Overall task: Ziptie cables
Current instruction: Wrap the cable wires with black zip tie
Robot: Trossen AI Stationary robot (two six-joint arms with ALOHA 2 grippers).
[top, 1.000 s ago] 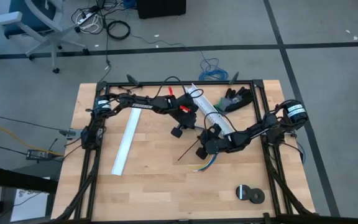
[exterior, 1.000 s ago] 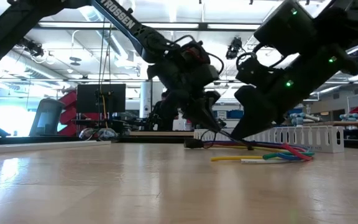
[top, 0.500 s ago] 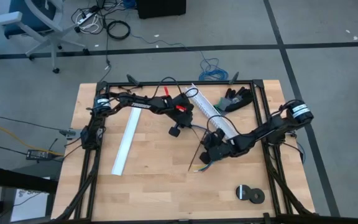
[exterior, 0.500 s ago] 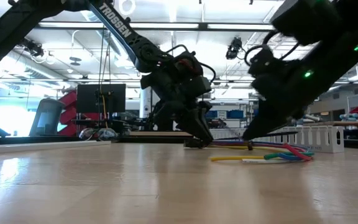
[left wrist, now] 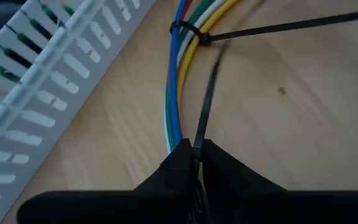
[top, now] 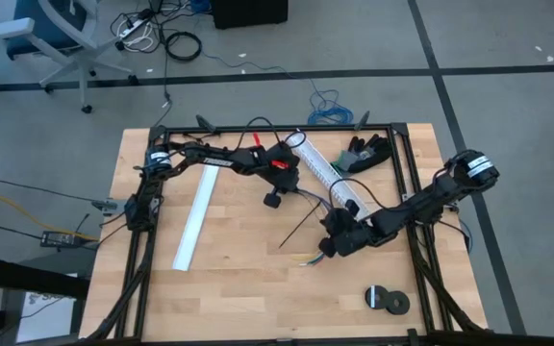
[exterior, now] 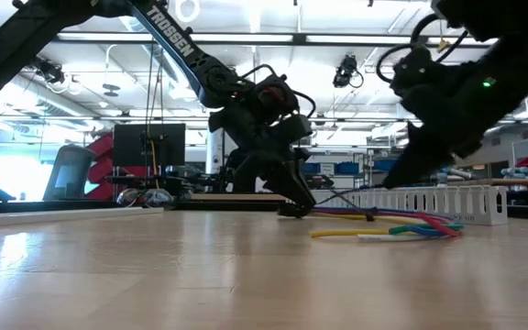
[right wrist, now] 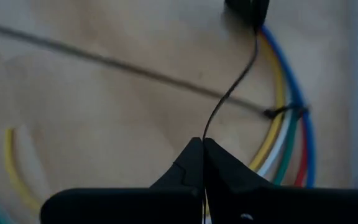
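Readable text: 1 brand name, on the robot's left arm

In the low view, white capital letters reading "TROSSEN" run along the dark link of the left arm [exterior: 174, 35], slanting down toward the wrist. In the high view the same arm [top: 221, 164] carries the same name in small white letters. No other label, number or sign can be made out on the table, the cables or the white channel, and the screens and shelves in the room behind show nothing legible.
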